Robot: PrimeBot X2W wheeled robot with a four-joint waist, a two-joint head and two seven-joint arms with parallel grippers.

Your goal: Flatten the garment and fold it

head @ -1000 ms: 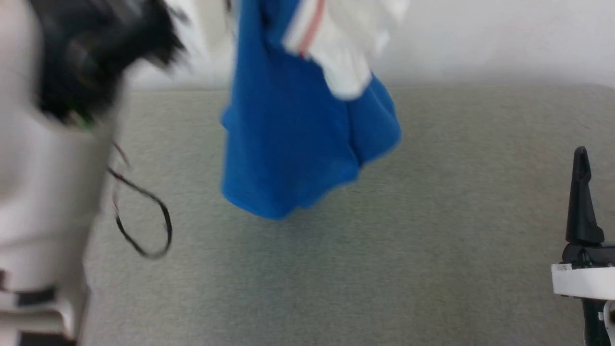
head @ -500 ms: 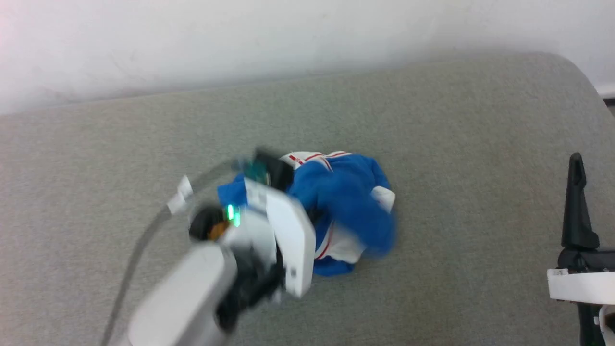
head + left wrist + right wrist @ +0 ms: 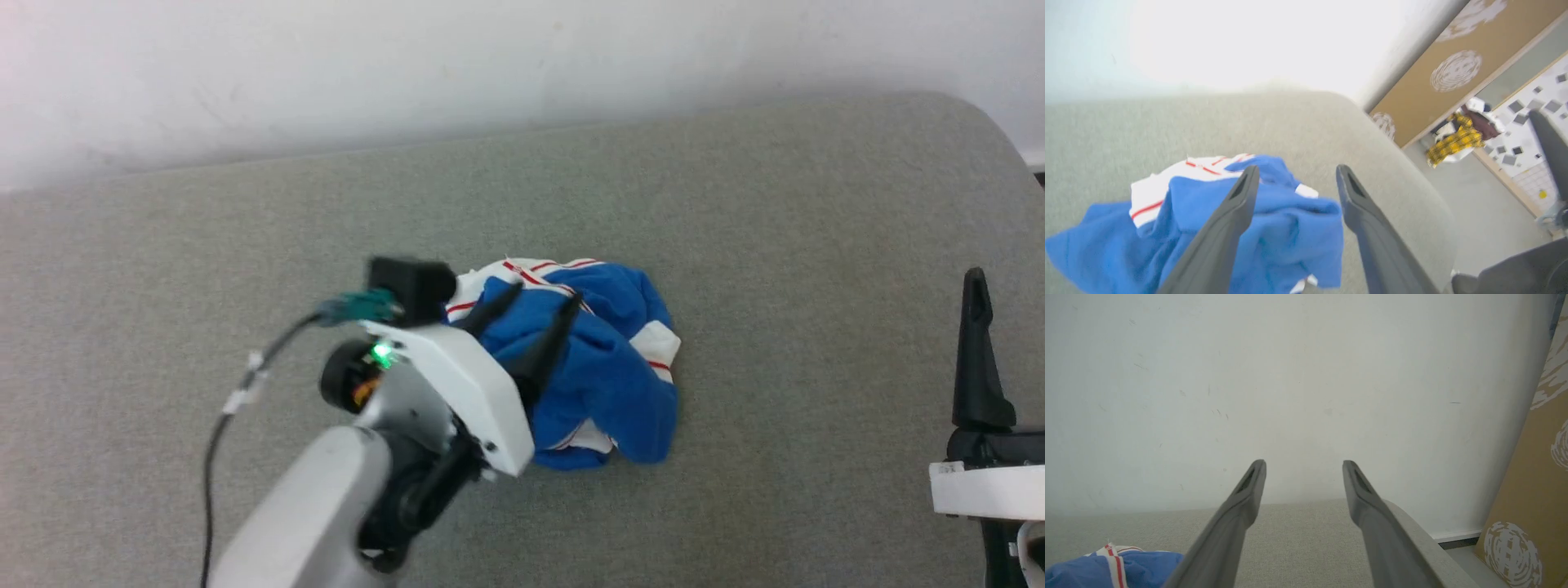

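Spread wide, the left claw point(image 3: 545, 294) hangs over the crumpled royal-blue, white-sleeved jersey T-shirt point(image 3: 612, 367); the right claw point(image 3: 1303, 465), also spread, stands well off to its right.

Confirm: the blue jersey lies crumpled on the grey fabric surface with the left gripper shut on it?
No. The left gripper is open, fingers spread apart over the blue jersey, as the left wrist view shows. The jersey does lie crumpled on the grey fabric surface.
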